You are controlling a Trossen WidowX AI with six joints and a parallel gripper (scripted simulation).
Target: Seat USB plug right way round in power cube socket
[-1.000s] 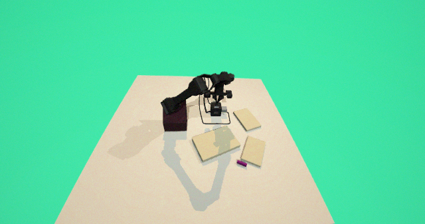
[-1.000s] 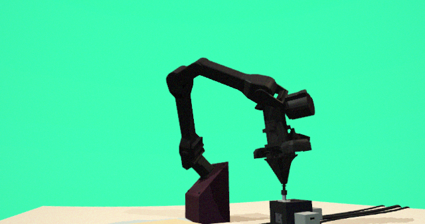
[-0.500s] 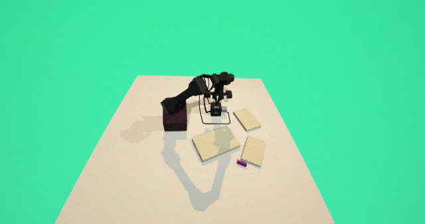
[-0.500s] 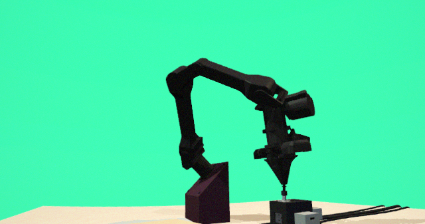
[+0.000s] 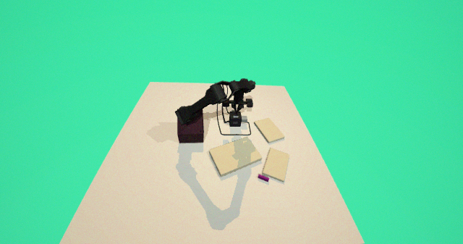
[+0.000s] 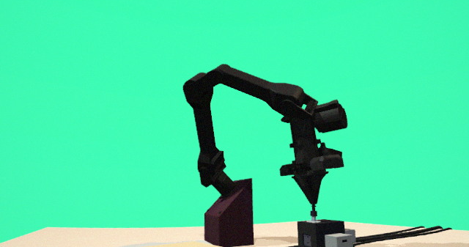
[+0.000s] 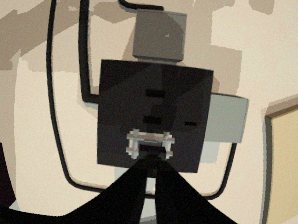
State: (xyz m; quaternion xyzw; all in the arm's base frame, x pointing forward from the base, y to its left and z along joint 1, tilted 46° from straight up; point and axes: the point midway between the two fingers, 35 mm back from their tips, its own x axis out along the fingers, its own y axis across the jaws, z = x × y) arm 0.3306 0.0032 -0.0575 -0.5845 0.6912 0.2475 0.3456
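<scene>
The black power cube (image 5: 235,121) (image 6: 330,228) (image 7: 125,107) stands on the table. My gripper (image 6: 313,204) (image 7: 152,167) points down above it and is shut on the USB plug (image 6: 314,213). The plug is upright, with a dark body and a strip of bright metal between the body and the cube top. A pale socket frame (image 7: 131,145) surrounds the spot below the fingertips in the wrist view. The fingers partly hide the plug there. I cannot tell how deep its tip is or which way round it faces.
Pale grey blocks (image 6: 338,240) (image 7: 227,119) (image 7: 160,35) sit against two cube sides. Black cables (image 5: 235,134) (image 7: 50,75) loop around the cube. Flat tan boards (image 5: 235,157) (image 5: 269,129) (image 5: 276,164) and a purple stick (image 5: 263,178) lie on the table.
</scene>
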